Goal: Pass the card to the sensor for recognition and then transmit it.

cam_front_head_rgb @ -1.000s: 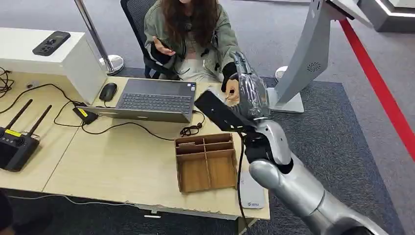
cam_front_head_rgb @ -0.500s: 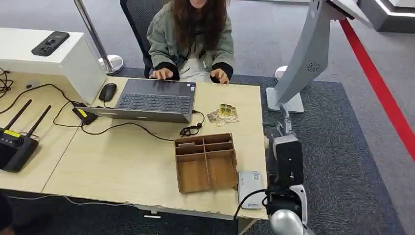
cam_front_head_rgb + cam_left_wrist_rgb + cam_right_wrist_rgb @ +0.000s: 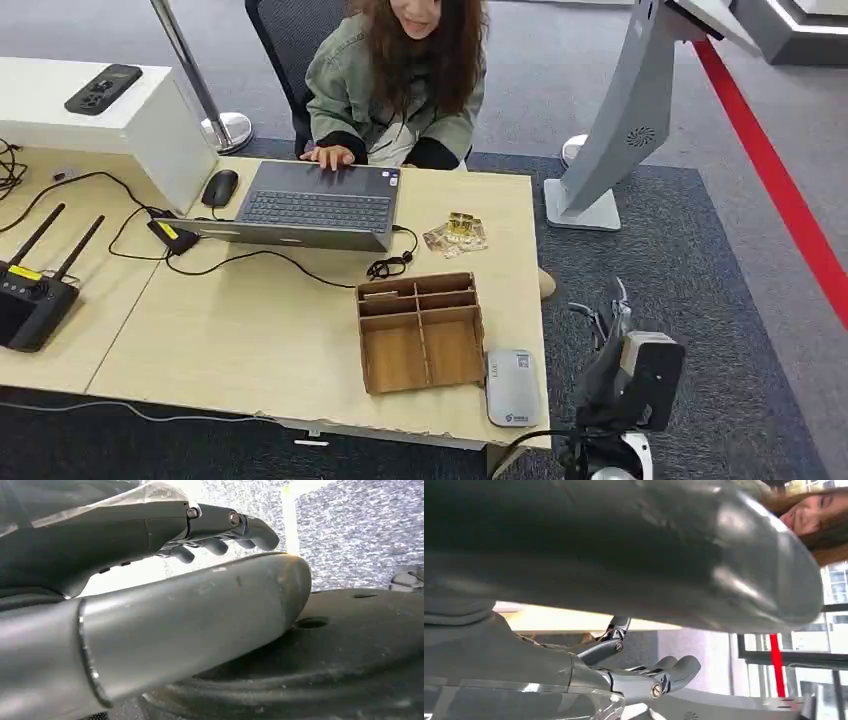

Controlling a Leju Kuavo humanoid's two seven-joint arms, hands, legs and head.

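The sensor (image 3: 512, 387), a flat grey-white reader, lies at the table's front right corner beside a wooden divided tray (image 3: 420, 332). My right hand (image 3: 610, 355) is held up off the table's right edge, over the carpet, to the right of the sensor. Its fingers (image 3: 669, 672) are loosely stretched with nothing between them. In the left wrist view my left hand (image 3: 210, 527) hangs over the floor with its fingers slightly bent and holds nothing. A person (image 3: 400, 80) sits behind the table with one hand on a laptop (image 3: 315, 205).
Light wooden table (image 3: 270, 330) carries a mouse (image 3: 220, 187), cables, a black router (image 3: 35, 290) at the left and small gold packets (image 3: 455, 232). A grey kiosk stand (image 3: 620, 120) rises at the back right on the carpet. A white cabinet (image 3: 110, 115) stands at the left.
My right arm came down from over the table, where it reached out to the person, to beside the table's right edge. The person's hand returned to the laptop.
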